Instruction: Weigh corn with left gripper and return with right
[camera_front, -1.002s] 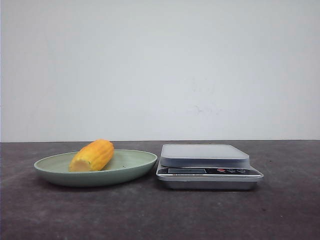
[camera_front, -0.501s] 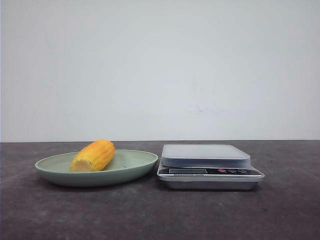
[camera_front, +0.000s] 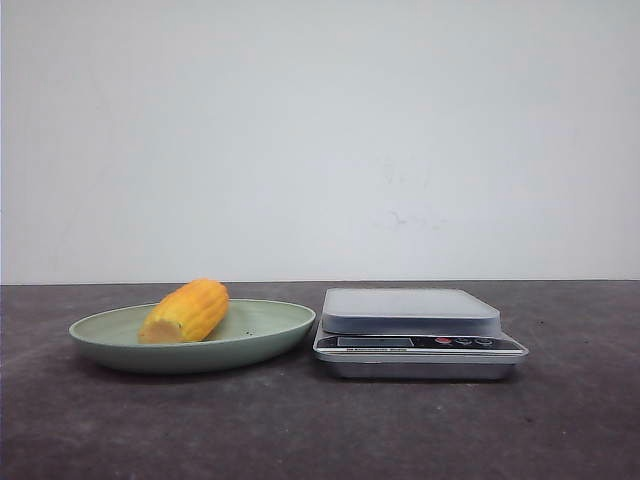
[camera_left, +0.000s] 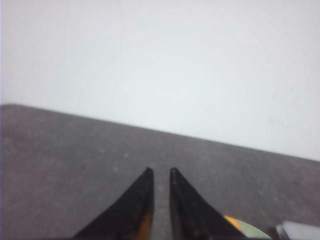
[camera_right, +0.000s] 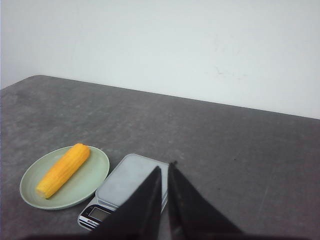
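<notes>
The corn, a stubby yellow-orange cob with a paler cut end, lies on a pale green plate left of centre. A silver kitchen scale stands just right of the plate, its platform bare. In the right wrist view the corn, plate and scale all show below my right gripper, which hovers above the scale, shut and empty. My left gripper is shut and empty over bare table; a sliver of the corn shows beside its finger. Neither gripper shows in the front view.
The table is dark grey and speckled, with a plain white wall behind it. The table's far left corner shows in the right wrist view.
</notes>
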